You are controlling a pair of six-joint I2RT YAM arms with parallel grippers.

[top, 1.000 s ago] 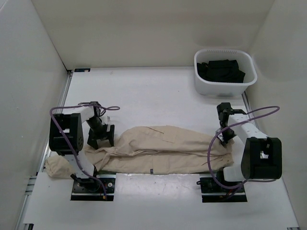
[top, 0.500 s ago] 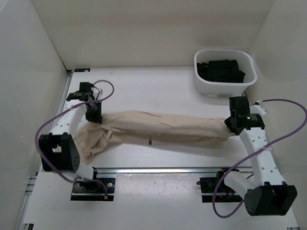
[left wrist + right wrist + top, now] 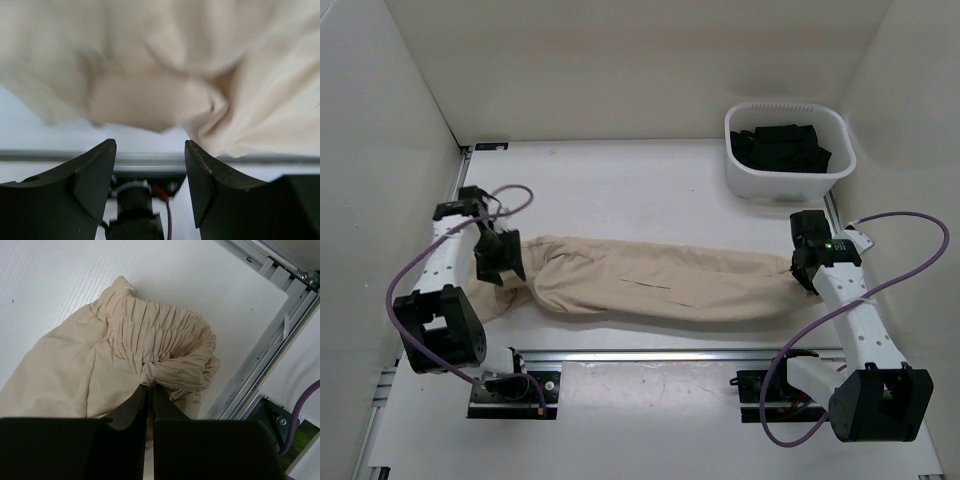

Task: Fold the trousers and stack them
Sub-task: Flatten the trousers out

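The beige trousers (image 3: 660, 285) lie stretched left to right across the white table, leg ends at the left, gathered waistband at the right. My left gripper (image 3: 498, 258) stands open at the trousers' left end. In the left wrist view its jaws (image 3: 150, 150) are apart with nothing between them, and the cloth (image 3: 150, 65) lies just beyond the tips. My right gripper (image 3: 803, 270) is shut on the trousers' elastic waistband (image 3: 160, 332), with a bunch of cloth pinched at its fingertips (image 3: 148, 386).
A white basket (image 3: 780, 186) holding dark clothes (image 3: 782, 147) stands at the back right, just beyond the right arm. A metal rail (image 3: 650, 353) runs along the near edge of the table. White walls close in the left, back and right sides.
My left gripper has partly closed, moving slightly left and nearer. The trousers have settled flatter and a little nearer. The right gripper keeps its grip.
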